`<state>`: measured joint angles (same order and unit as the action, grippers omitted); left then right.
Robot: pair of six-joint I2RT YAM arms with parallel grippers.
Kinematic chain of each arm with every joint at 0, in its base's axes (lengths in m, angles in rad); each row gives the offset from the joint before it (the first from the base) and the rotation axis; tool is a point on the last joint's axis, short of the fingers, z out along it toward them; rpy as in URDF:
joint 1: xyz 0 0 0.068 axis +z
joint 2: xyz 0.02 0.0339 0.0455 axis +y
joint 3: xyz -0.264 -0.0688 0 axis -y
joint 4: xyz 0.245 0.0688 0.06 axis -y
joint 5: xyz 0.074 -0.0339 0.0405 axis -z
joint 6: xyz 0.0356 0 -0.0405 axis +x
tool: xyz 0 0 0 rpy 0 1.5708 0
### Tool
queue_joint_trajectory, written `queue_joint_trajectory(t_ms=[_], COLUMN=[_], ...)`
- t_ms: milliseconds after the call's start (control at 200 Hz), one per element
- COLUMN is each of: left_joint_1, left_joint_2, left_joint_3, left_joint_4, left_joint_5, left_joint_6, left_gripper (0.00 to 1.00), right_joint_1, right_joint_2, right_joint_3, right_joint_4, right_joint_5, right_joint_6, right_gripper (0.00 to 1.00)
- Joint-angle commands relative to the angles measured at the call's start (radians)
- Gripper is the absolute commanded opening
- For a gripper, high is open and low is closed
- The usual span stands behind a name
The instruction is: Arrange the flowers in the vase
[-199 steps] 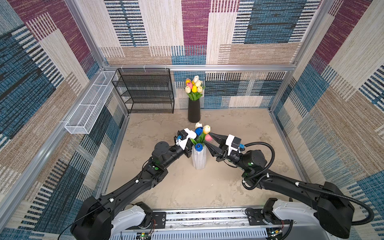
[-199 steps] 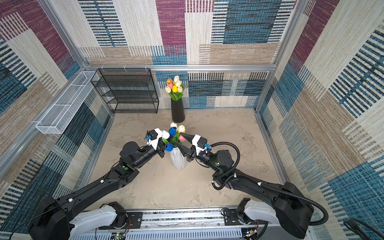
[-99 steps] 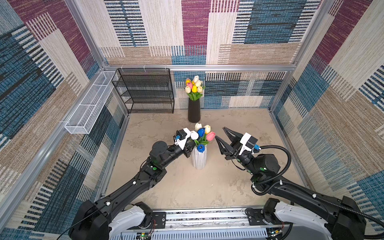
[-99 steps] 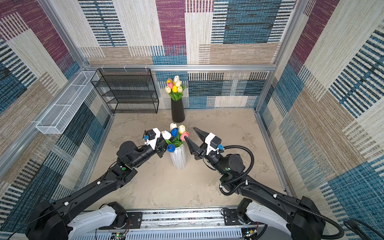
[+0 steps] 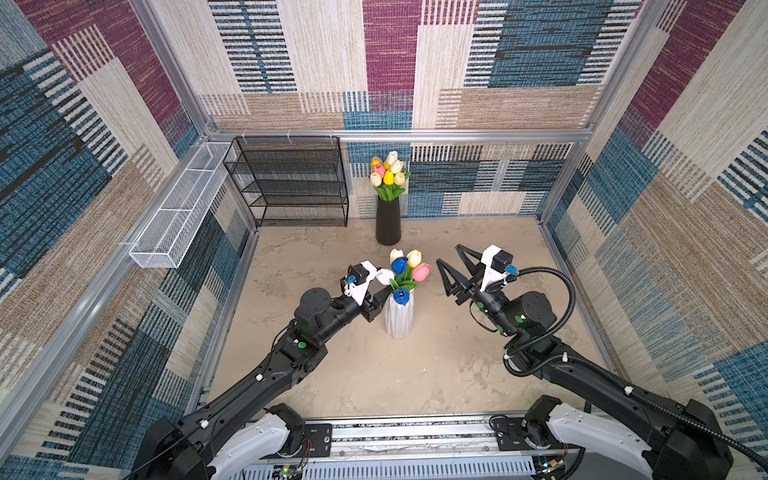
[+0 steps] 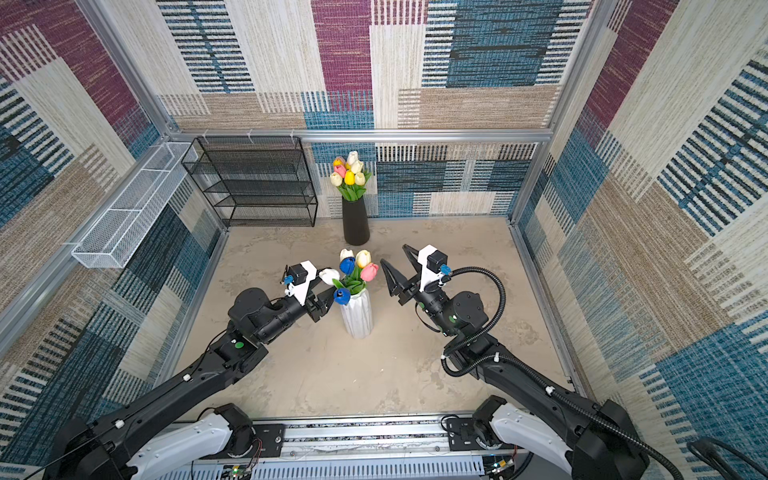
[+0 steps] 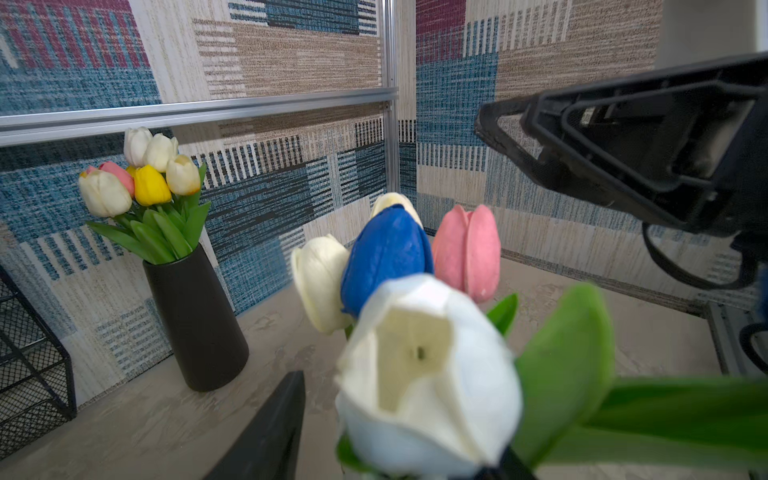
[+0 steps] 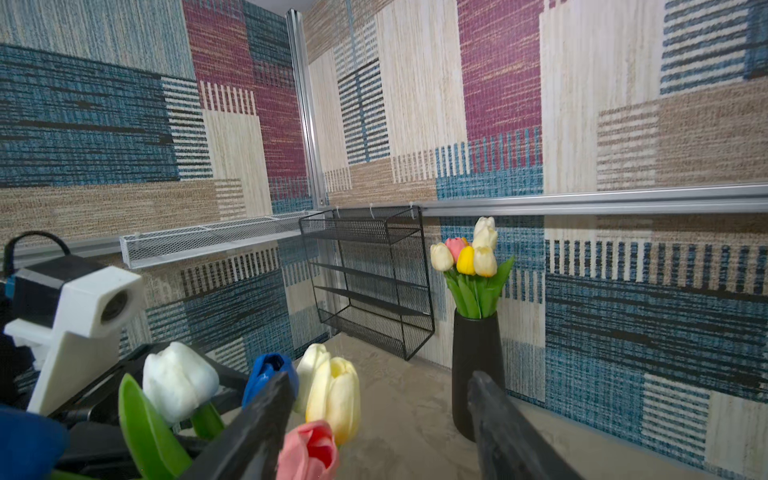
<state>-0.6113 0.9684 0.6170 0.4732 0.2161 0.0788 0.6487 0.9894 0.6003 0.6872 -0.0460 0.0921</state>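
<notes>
The flowers (image 5: 405,270) stand in the white ribbed vase (image 5: 398,320) at the middle of the table (image 5: 374,386), and no loose stem shows on the table in either top view. The stems rise close to upright and fan out at the top. The pink tulip (image 5: 421,272) tips toward the right arm (image 5: 519,316), and the white tulip (image 5: 384,276) leans out toward the left arm (image 5: 316,320).

The left jaws sit right against the neck of the vase, under that white head. In the left wrist view they look parted: one jaw stands clear of the bloom with bare table between, and the other is mostly hidden behind it. The right jaws are spread wide and empty. They are raised beside the bunch with a clear gap to the pink tulip, and their tips point at the heads.

The left arm is therefore the nearer one, and the leaning white stem lies along its line of reach. Any further tidying probably falls to the left jaws. If they draw back, the white head could be brushed.

A second bunch stands in a black vase (image 5: 388,224) at the back wall, well apart from both arms.
</notes>
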Motion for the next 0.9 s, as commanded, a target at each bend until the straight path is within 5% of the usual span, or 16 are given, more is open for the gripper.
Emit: queue_joint_trajectory(t_ms=[0, 160, 381, 641, 896], left_joint_1=[-0.001, -0.001, -0.001, 0.0, -0.001], left_joint_2=[-0.038, -0.079, -0.25, -0.413, -0.382], left_joint_3=[0.002, -0.001, -0.139, -0.363, -0.465], left_joint_4=[-0.045, -0.108, -0.09, -0.023, 0.032], left_joint_5=[-0.013, -0.029, 0.006, -0.004, 0.043], left_joint_6=[0.023, 0.023, -0.003, -0.065, -0.079], left_gripper=[0.59, 0.6, 0.81, 1.0, 1.0], right_joint_1=[-0.011, -0.045, -0.11, -0.109, -0.064], right_joint_2=[-0.006, -0.018, -0.017, 0.061, 0.309], right_joint_3=[0.009, 0.009, -0.034, -0.203, -0.175], right_joint_4=[-0.055, -0.097, -0.148, 0.104, 0.285], right_joint_5=[-0.028, -0.108, -0.281, -0.444, -0.474], right_joint_6=[0.032, 0.055, 0.014, -0.097, -0.2], right_gripper=[0.74, 0.82, 0.95, 1.0, 1.0])
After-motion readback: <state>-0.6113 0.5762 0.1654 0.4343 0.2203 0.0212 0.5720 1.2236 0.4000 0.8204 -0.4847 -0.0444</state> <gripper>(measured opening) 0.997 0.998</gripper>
